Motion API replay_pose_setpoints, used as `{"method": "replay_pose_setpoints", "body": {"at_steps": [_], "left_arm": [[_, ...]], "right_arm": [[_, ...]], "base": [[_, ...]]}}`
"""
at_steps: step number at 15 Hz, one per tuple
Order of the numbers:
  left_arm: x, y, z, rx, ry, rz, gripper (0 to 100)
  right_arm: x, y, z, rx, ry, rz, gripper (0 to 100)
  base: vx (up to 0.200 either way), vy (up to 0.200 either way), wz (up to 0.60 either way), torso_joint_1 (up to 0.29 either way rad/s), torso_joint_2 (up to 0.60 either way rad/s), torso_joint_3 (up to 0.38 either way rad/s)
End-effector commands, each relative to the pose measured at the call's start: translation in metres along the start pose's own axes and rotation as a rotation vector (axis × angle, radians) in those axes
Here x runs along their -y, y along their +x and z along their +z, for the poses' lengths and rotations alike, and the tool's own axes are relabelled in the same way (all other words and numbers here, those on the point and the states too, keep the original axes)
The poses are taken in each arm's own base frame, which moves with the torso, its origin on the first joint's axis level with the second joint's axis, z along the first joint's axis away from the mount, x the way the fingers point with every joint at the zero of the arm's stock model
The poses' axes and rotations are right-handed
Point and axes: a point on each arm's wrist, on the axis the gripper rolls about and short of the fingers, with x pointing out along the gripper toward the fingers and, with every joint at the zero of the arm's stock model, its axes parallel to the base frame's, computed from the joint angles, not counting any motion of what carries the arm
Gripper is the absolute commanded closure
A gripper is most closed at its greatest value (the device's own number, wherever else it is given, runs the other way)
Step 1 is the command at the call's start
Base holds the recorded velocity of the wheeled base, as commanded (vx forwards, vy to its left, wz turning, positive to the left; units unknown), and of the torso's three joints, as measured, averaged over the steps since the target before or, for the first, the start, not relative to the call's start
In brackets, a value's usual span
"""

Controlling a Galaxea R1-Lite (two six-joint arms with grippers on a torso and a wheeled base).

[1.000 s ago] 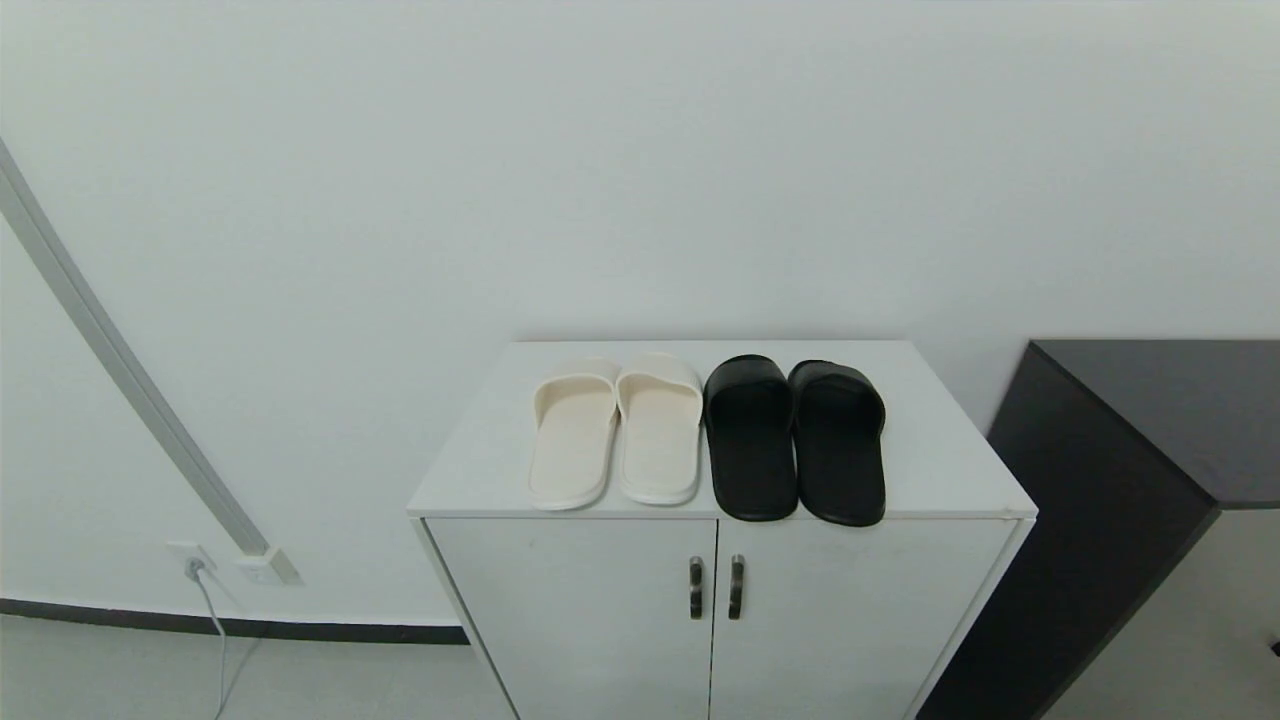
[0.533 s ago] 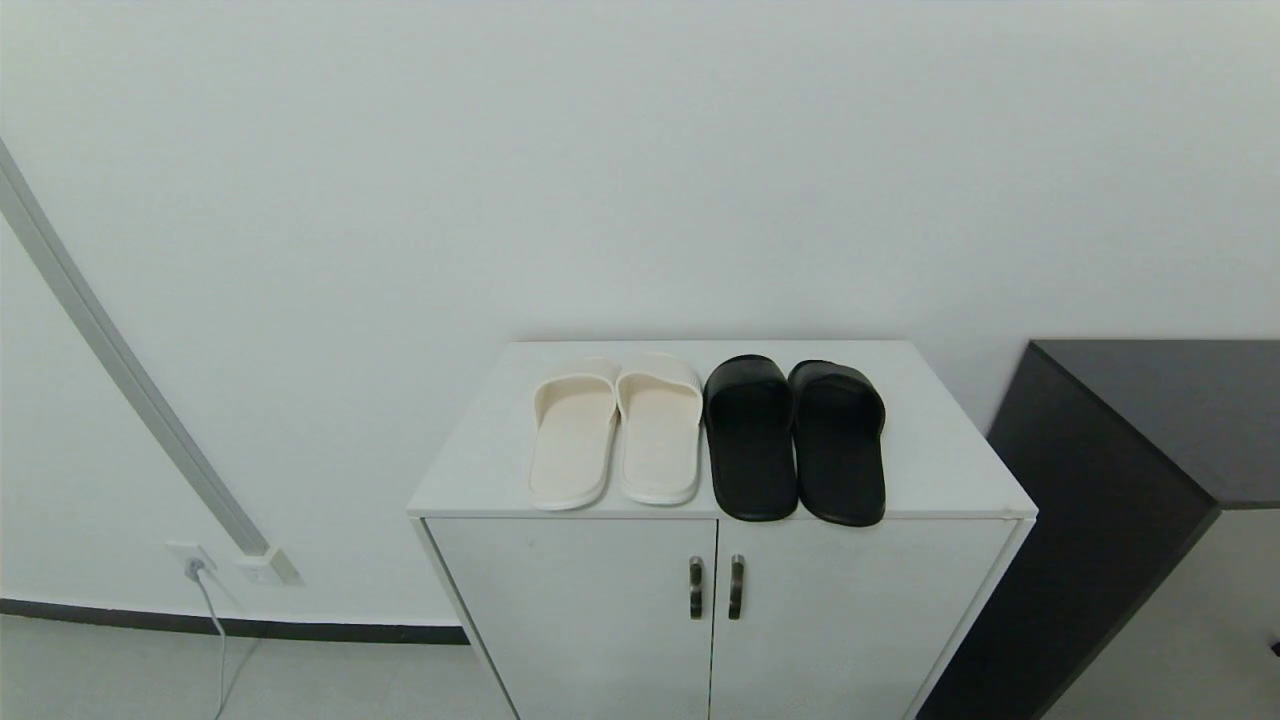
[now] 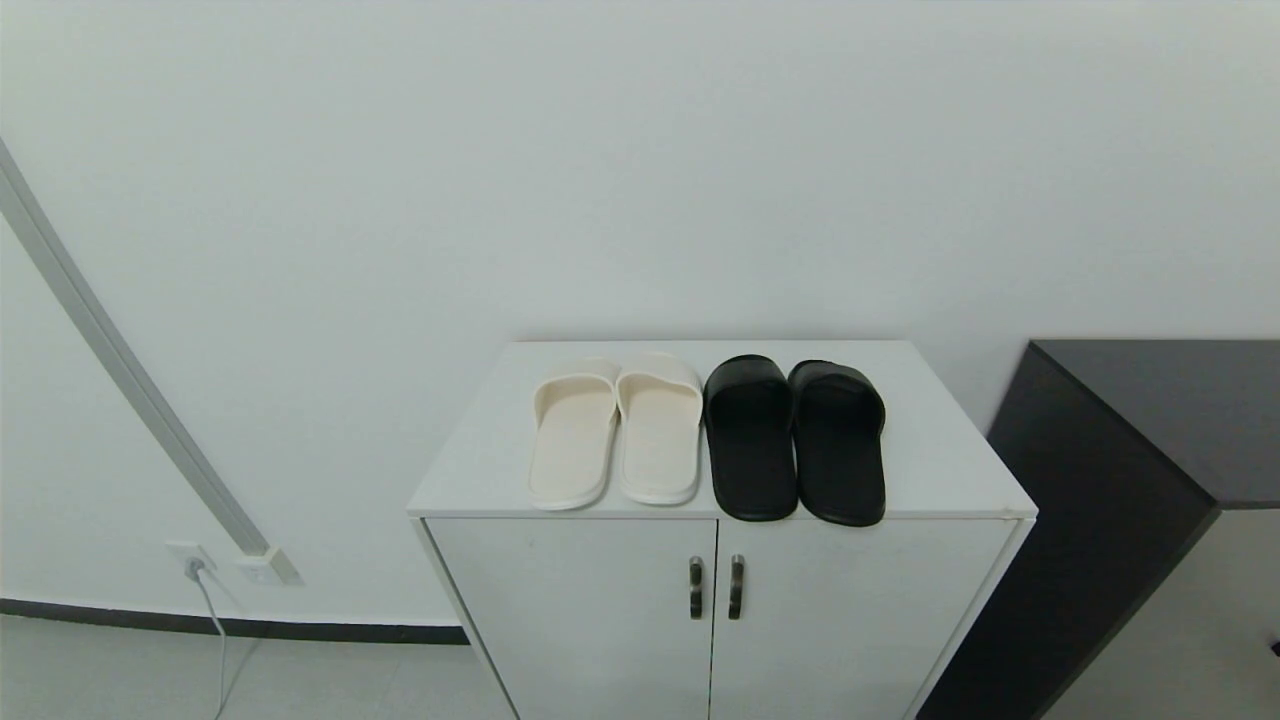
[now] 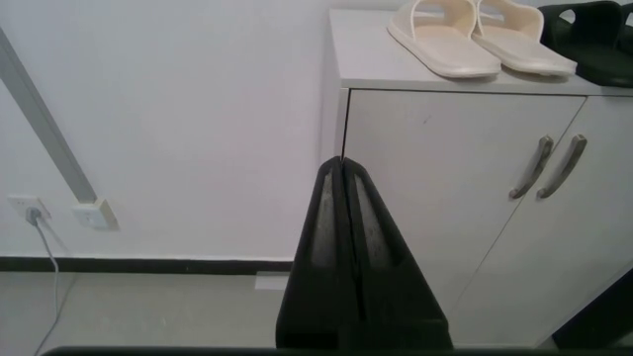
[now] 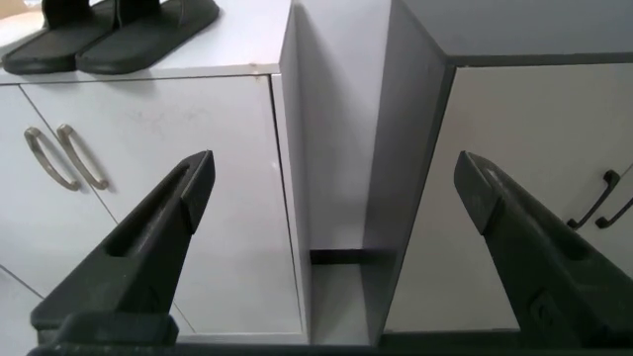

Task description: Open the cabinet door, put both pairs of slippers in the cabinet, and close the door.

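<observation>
Free room before handles (image 3: 736,587) (dark cabinet (image 3: 1100,480) beside)

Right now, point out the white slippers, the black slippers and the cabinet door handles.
white slippers (image 3: 572,445), head view, footbed of the left one
black slippers (image 3: 750,452), head view, footbed of the left one
cabinet door handles (image 3: 695,588), head view, bar of the left handle

Head cam's up high, set back, looking forward and down; the white cabinet (image 3: 580,620) sits around 6 o'clock in frame. Left wrist cam's lower and closer, off the cabinet's 7 o'clock; right wrist cam's closest, around 5 o'clock. All three catch the door handles (image 3: 695,587) and black slippers (image 3: 750,450).
</observation>
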Motion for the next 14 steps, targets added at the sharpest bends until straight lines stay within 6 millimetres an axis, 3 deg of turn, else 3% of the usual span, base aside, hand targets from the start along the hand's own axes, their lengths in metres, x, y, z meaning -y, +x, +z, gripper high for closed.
{"method": "replay_pose_setpoints", "body": {"at_steps": [1, 3, 4, 6, 8, 14], "left_arm": [[0.000, 0.000, 0.000, -0.002, -0.004, 0.002, 100], [0.000, 0.000, 0.000, 0.000, -0.003, 0.004, 100], [0.000, 0.000, 0.000, 0.000, -0.003, 0.005, 100], [0.000, 0.000, 0.000, 0.000, -0.003, 0.005, 100], [0.000, 0.000, 0.000, 0.000, -0.003, 0.004, 100], [0.000, 0.000, 0.000, 0.000, -0.003, 0.004, 100]], "right_arm": [[0.000, 0.000, 0.002, 0.011, -0.002, 0.001, 0], [0.002, -0.011, 0.066, 0.123, 0.129, 0.055, 0], [0.003, -0.006, 0.071, 0.067, 0.135, 0.091, 0], [0.002, 0.013, 0.055, -0.104, 0.111, 0.177, 0], [-0.002, 0.029, 0.056, -0.200, 0.108, 0.259, 0], [-0.040, 0.129, 0.103, -0.252, 0.092, 0.382, 0]], "base": [[0.000, 0.000, 0.00, 0.000, 0.00, 0.000], [0.000, 0.000, 0.00, 0.000, 0.00, 0.000], [0.000, 0.000, 0.00, 0.000, 0.00, 0.000], [0.000, 0.000, 0.00, 0.000, 0.00, 0.000], [0.000, 0.000, 0.00, 0.000, 0.00, 0.000], [0.000, 0.000, 0.00, 0.000, 0.00, 0.000]]}}
